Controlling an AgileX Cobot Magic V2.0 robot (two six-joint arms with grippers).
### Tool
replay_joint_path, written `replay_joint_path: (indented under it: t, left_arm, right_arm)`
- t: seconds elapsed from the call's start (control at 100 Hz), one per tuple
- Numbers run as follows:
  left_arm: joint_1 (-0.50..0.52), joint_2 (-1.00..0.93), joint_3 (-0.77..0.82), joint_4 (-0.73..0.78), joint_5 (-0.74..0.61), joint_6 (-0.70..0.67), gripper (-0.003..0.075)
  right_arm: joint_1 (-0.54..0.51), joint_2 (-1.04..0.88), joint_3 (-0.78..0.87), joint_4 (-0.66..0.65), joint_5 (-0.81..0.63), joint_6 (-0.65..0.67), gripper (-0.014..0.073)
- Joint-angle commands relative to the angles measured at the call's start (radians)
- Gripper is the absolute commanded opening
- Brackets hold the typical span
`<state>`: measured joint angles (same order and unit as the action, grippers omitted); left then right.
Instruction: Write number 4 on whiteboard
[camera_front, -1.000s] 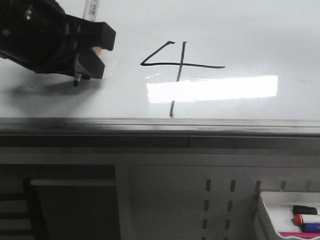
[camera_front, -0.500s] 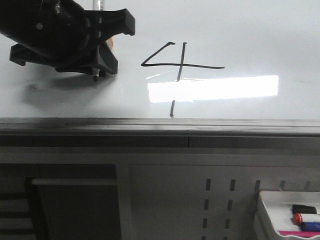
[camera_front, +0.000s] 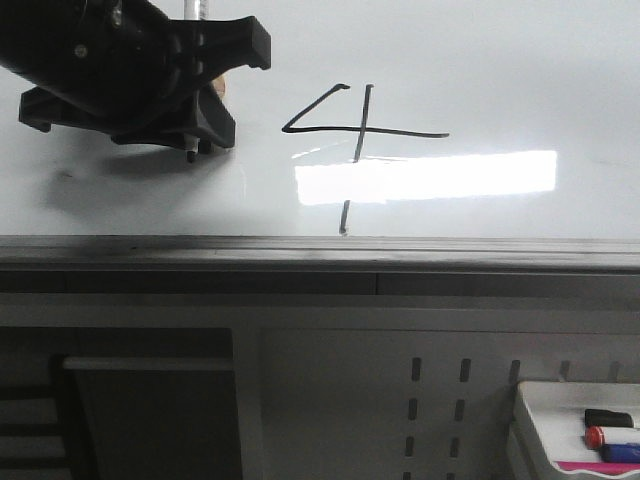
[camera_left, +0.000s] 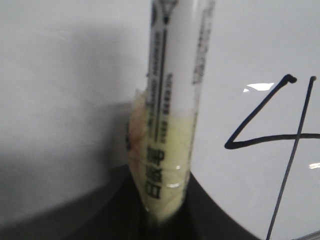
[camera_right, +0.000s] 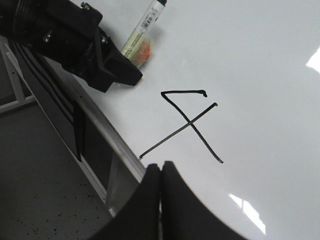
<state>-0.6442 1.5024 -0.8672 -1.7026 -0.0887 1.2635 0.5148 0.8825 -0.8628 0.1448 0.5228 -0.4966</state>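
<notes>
A finished number 4 (camera_front: 362, 135) stands in thin black strokes at the middle of the whiteboard (camera_front: 520, 70), its tall vertical running down to the grey frame at the near edge. My left pincer (camera_front: 200, 105) sits to the left of the figure, pinching a white marker (camera_left: 170, 100) with its dark tip at the board. My right pincer (camera_right: 161, 172) has its fingers pressed together, holding nothing. A tray (camera_front: 535, 400) of markers sits at near right.
</notes>
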Motion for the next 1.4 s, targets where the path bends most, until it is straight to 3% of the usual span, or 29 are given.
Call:
replay_joint_path:
  t: [0.0,0.12,0.39,0.92,1.16,1.39]
  left_arm:
    - [0.014,0.005,-0.015,-0.002,-0.084,0.005,-0.0018]
    - [0.014,0.005,-0.015,-0.002,-0.082,0.005,0.0015]
    - [0.014,0.005,-0.015,-0.004,-0.082,0.005,0.0226]
    - [0.014,0.005,-0.015,-0.006,-0.082,0.005,0.0235]
    - [0.014,0.005,-0.015,-0.006,-0.082,0.005,0.0393]
    - [0.014,0.005,-0.015,-0.006,-0.082,0.005,0.0395]
  right_arm:
    - [-0.006,-0.015,-0.032,0.010,-0.064,0.000,-0.0067]
    - [-0.006,-0.015,-0.032,0.019,-0.064,0.000,-0.0067]
    - [-0.006,-0.015,-0.032,0.041,-0.064,0.000,-0.0067]
    - [-0.006,-0.015,-0.032,0.048,-0.064,0.000,-0.0067]
    - [-0.006,-0.015,-0.032,0.050,-0.064,0.000,-0.0067]
    - [-0.006,-0.015,-0.032,0.050,-0.064,0.000,-0.0067]
